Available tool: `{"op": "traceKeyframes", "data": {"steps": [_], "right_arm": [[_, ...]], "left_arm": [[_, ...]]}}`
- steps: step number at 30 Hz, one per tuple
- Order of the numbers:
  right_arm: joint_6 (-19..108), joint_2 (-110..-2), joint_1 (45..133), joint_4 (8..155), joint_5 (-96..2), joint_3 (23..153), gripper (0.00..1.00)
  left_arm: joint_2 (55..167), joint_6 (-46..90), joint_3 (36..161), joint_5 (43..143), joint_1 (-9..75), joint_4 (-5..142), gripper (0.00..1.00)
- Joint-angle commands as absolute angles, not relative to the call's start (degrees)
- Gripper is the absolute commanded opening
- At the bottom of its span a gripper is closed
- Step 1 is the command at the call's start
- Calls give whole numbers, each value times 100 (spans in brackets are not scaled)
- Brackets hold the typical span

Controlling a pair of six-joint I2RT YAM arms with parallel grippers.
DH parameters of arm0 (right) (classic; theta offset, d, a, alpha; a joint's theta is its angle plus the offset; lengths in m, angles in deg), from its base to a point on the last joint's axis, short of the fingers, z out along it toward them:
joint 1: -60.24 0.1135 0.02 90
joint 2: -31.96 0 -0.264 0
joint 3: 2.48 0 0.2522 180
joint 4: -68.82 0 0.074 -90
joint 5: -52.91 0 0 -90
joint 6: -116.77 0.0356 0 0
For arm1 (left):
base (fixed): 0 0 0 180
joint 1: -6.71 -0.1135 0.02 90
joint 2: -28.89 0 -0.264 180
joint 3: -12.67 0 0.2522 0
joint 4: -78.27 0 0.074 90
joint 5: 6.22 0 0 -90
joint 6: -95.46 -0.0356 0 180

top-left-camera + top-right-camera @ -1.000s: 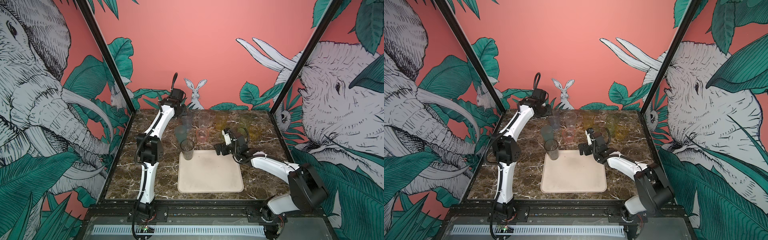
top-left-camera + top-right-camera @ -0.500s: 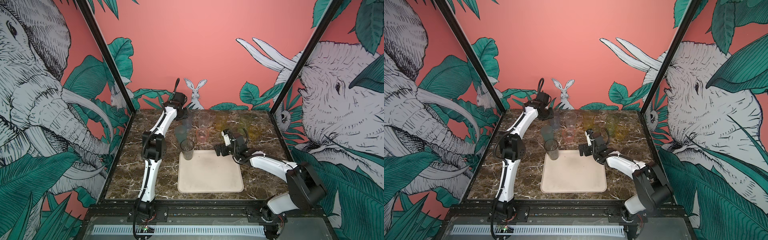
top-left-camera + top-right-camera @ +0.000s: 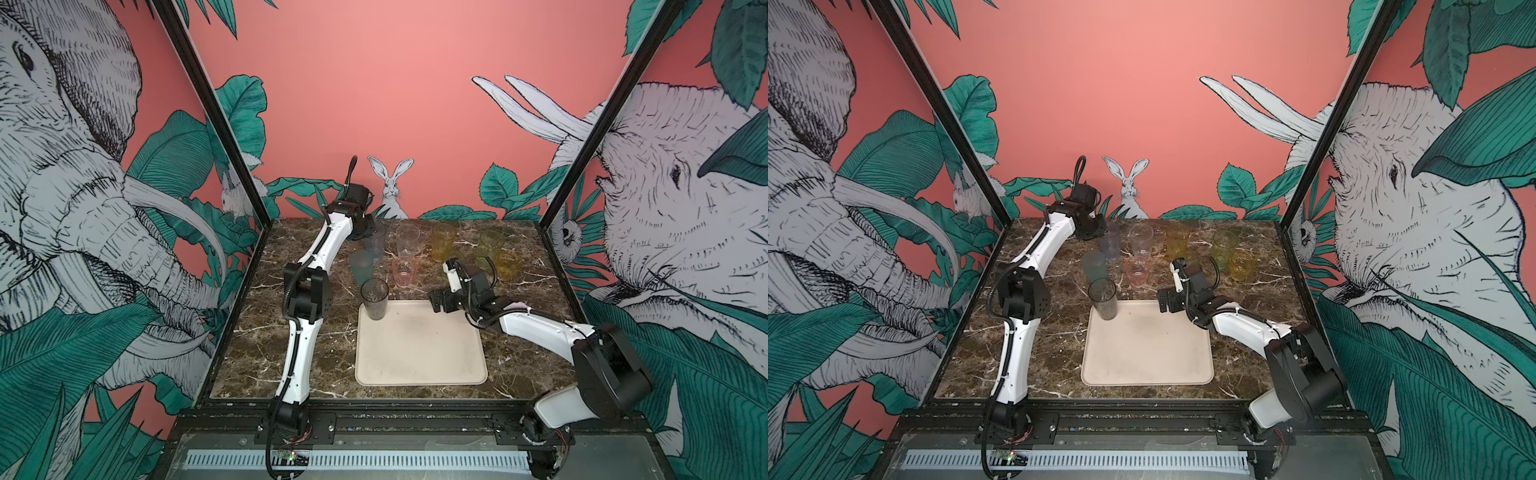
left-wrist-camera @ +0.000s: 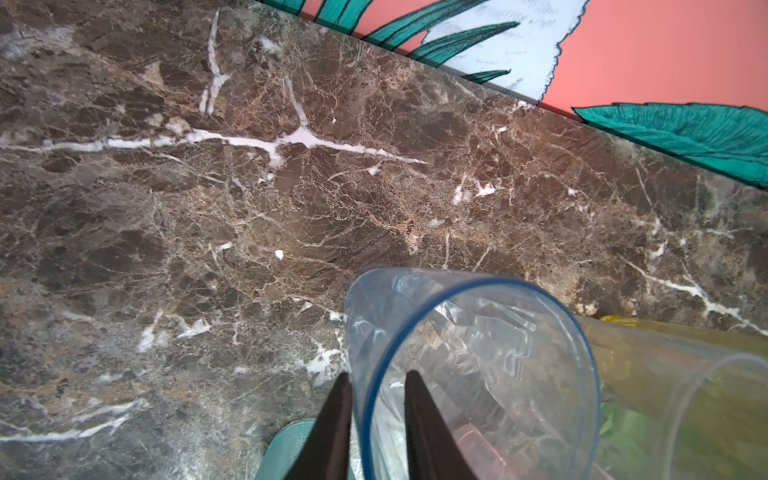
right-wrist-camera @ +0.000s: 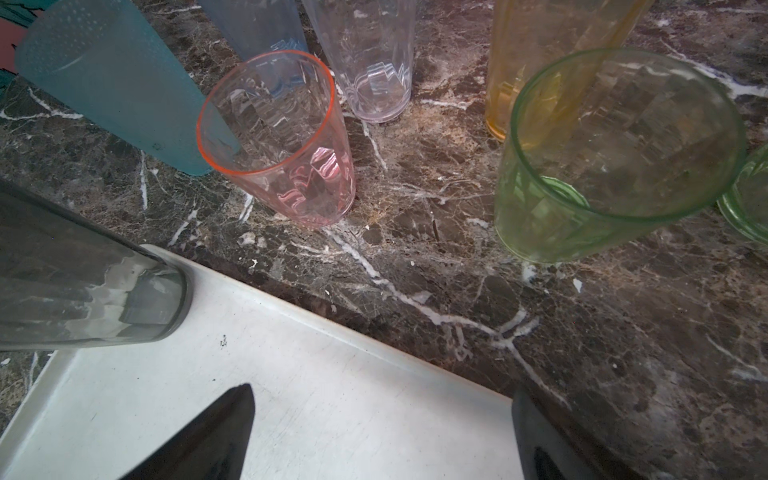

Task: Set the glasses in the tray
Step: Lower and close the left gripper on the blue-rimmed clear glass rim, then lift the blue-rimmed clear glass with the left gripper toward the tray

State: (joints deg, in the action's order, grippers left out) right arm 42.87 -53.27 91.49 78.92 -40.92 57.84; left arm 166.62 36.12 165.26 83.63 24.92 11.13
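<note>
White links (image 3: pixel 328 245), black joints (image 3: pixel 309 297), looped cables (image 3: pixel 352 174)

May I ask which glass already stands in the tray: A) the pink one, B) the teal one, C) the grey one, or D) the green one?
C: only the grey glass stands inside the tray, at its far left corner.
</note>
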Motion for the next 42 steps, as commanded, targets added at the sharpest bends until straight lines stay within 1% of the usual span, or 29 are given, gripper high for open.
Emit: {"op": "traceKeyframes", "data": {"steps": [1, 7, 24, 30, 38, 42], "right_arm": [[4312, -5356, 9183, 7881, -4083, 5969, 99], [4313, -5356, 9180, 7891, -4074, 5971, 99], [4331, -5399, 9182, 7932, -4089, 6011, 99], [4339, -5391, 9182, 7951, -4095, 6008, 99], [4348, -5397, 9182, 7955, -4104, 6022, 99], [4359, -5402, 9185, 7968, -4114, 6031, 99]], "left_arm": [[16670, 3693, 16678, 8429, 2472, 1108, 24], [16696, 3728, 16673, 8491, 2472, 1117, 15], [16501, 3815, 16601, 8657, 2472, 1113, 1], [16167, 3811, 16393, 8635, 2470, 1121, 0], [15240, 3832, 15415, 8566, 2472, 1503, 0], [14632, 3916, 14694, 8544, 2483, 1814, 0]]}}
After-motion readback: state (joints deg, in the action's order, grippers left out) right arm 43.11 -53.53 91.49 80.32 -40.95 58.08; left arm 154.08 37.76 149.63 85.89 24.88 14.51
